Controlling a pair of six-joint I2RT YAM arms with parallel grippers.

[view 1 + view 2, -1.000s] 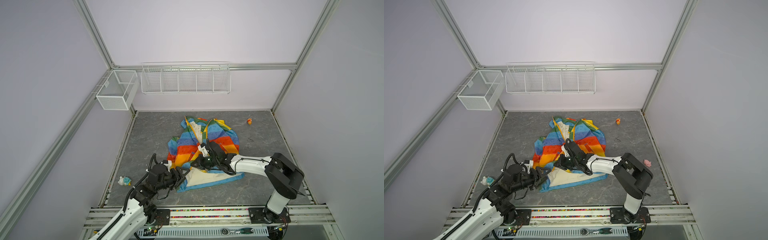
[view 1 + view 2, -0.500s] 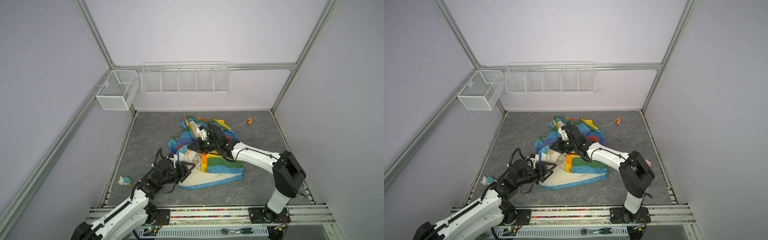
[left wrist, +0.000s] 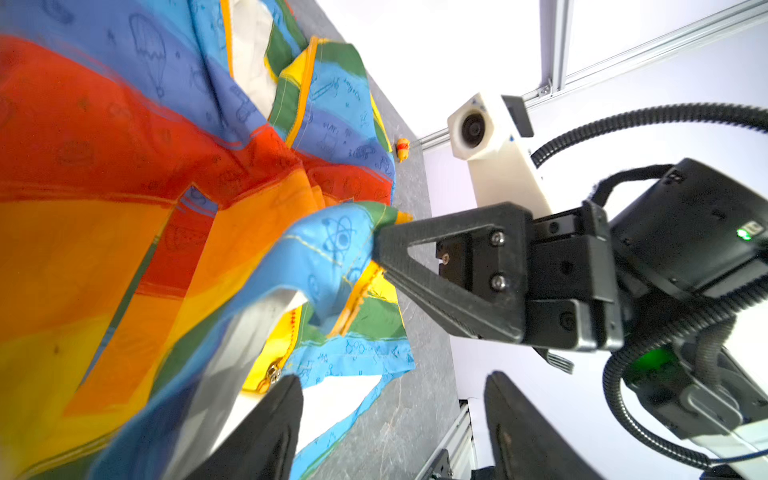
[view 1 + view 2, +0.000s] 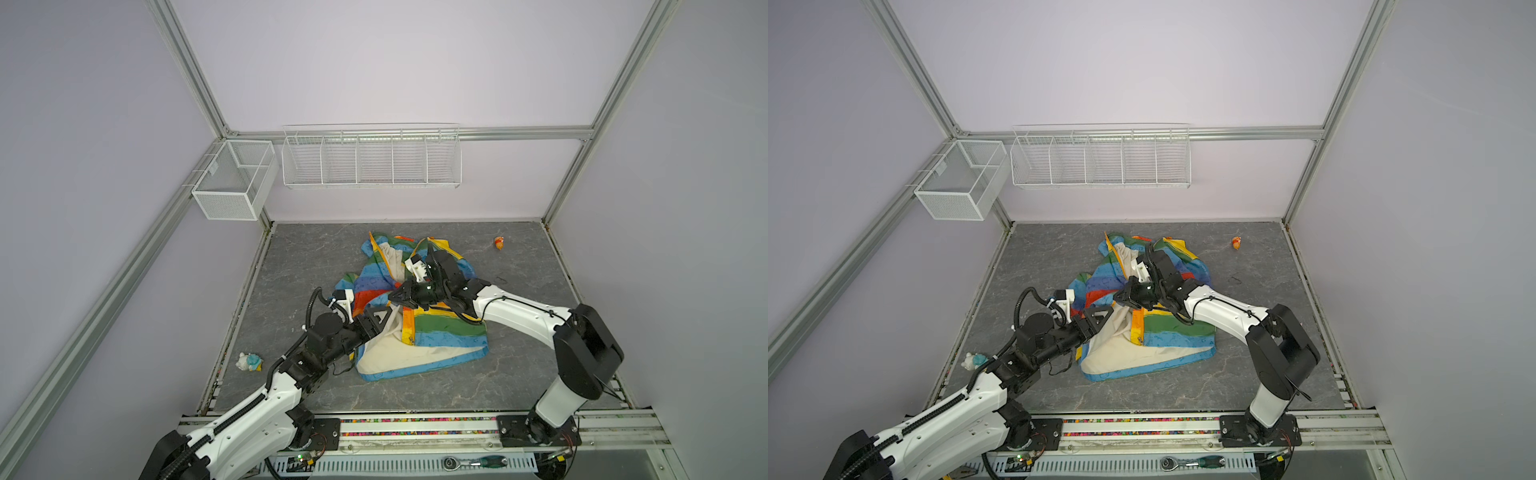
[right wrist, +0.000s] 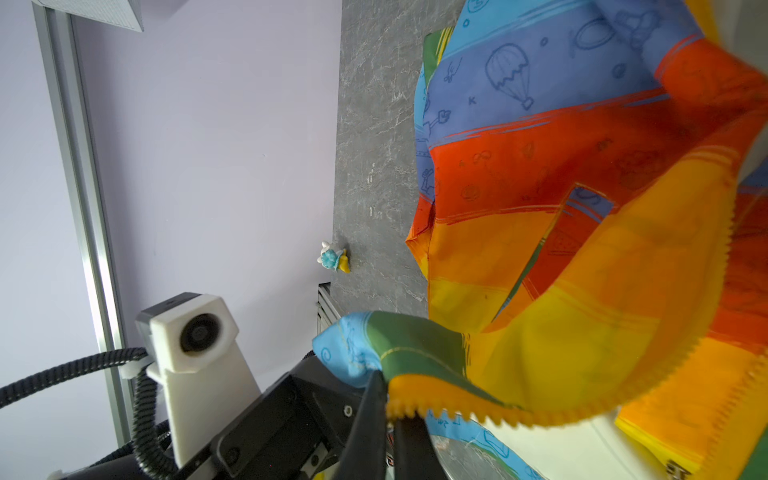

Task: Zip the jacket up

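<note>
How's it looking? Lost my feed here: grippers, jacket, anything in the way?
Right gripper shut on a zipper-edge corner of the jacket, lifted. Left gripper open by the lining. Jacket unzipped, crumpled. Orange toy, blue-white toy on the table, well clear.

Both top views are evenly, softly lit and sharp, with faint shadows on the grey marbled table (image 4: 291, 270); the left wrist view's background glares white; the rainbow-striped thin-fabric jacket (image 3: 124, 187) blurs nearest both wrist lenses.

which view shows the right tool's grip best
Left wrist view: the right tool is side-on, shut on a blue corner of the jacket. Right wrist view shows only fingertips and zipper teeth; both top views show it small.
</note>
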